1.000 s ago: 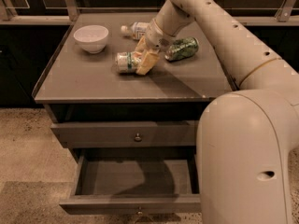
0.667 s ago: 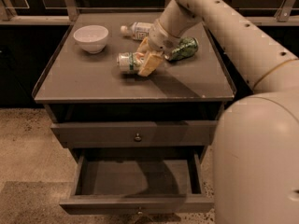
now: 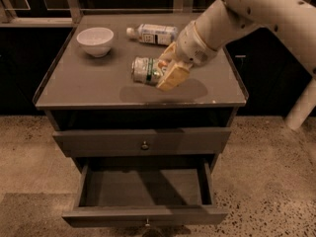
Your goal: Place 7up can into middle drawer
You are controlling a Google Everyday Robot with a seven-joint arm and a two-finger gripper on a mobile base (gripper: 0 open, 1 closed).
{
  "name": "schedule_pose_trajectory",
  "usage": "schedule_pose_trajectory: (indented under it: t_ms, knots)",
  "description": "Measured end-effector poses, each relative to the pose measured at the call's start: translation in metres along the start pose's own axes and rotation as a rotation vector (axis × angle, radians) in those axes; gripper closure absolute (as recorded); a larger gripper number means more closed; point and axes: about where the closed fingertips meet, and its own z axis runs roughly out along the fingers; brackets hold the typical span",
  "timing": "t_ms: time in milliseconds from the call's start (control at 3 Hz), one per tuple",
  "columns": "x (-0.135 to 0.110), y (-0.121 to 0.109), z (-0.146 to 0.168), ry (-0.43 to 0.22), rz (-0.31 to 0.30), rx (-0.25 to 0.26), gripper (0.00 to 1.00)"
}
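Gone from the lower right is the bulky arm shell that hid part of the drawers a second ago, and both drawer fronts now show in full. The green can seen earlier behind the wrist is out of sight. The gripper (image 3: 166, 69) holds the same station at the right end of the 7up can (image 3: 145, 69), as it did before.

The arm (image 3: 256, 9) reaches in from the upper right, over the cabinet top (image 3: 84, 90). Its tan fingers (image 3: 174, 76) bracket the can's right end, one on the near side and one on the far side. They are set only about a can's width apart and close against it, gripping the can while it is held above the top.

The can is held on its side in the air over the middle of the top. Its long axis runs left to right, roughly along the cabinet's front edge. Its silvery end faces left and its right end is buried between the fingers.

A bottle (image 3: 154, 33) lies on its side just behind the can, its cap pointing left. A white bowl (image 3: 95, 40) stands upright at the back left, well apart from the can.

Below, the upper drawer (image 3: 98, 142) is shut. The middle drawer (image 3: 113, 215) is pulled out, its grey floor bare and its knob (image 3: 146, 223) at the bottom edge of the view.
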Motion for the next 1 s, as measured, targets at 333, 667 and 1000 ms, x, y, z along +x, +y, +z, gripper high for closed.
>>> schedule_pose_trajectory:
  t_ms: [333,667,1000]
  knots:
    - [0.016,0.043,0.006,-0.016,0.067,-0.032,1.00]
    - [0.021,0.047,0.010,-0.008,0.074,-0.045,1.00]
    - [0.018,0.061,0.014,0.010,0.076,-0.059,1.00]
